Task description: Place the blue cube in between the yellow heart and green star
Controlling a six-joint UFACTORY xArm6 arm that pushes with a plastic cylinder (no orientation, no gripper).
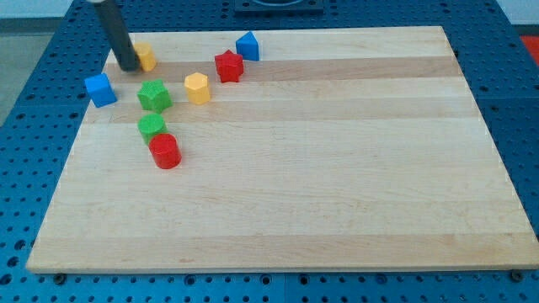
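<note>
The blue cube [100, 89] sits near the board's left edge at the view's upper left. The yellow heart [145, 56] lies above and right of it, partly hidden by my rod. The green star [154, 95] is to the right of the cube. My tip [129, 67] touches the board just left of the yellow heart, above and right of the blue cube and apart from it.
A yellow hexagon [197, 87] and a red star [228, 66] lie right of the green star. A blue triangular block [248, 45] is near the top edge. A green cylinder [152, 127] and a red cylinder [166, 151] sit below the green star. The wooden board [337, 168] rests on a blue perforated table.
</note>
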